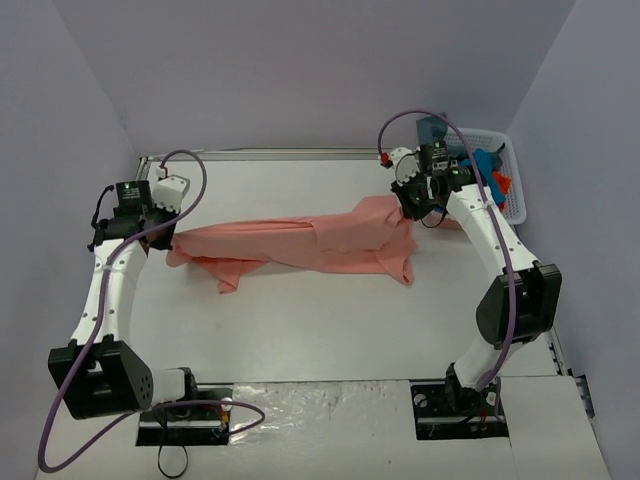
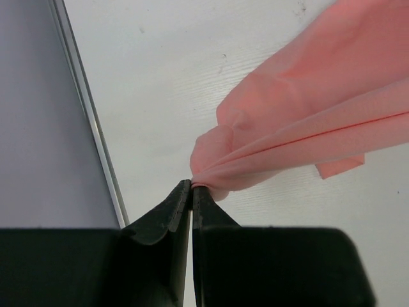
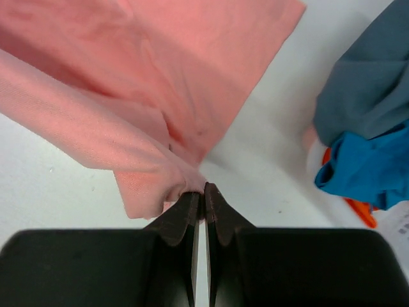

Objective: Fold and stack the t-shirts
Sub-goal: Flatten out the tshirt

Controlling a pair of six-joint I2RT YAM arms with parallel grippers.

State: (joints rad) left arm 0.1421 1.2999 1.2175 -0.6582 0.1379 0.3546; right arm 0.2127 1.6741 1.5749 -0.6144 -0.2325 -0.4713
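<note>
A salmon-pink t-shirt (image 1: 300,243) hangs stretched across the middle of the table between the two arms. My left gripper (image 1: 168,232) is shut on its left end; in the left wrist view the cloth (image 2: 300,121) bunches at the gripper's (image 2: 192,183) tips. My right gripper (image 1: 410,205) is shut on the shirt's right end, where the pink fabric (image 3: 160,83) gathers at the gripper's (image 3: 203,187) tips. Other t-shirts lie at the back right: a slate grey-blue one (image 3: 367,89), a bright blue one (image 3: 367,169) and an orange-red one (image 3: 361,211).
A white lattice basket (image 1: 511,180) stands at the back right corner with the other shirts spilling from it. A metal rail (image 2: 89,121) runs along the table's left edge. Purple walls close in on the left, back and right.
</note>
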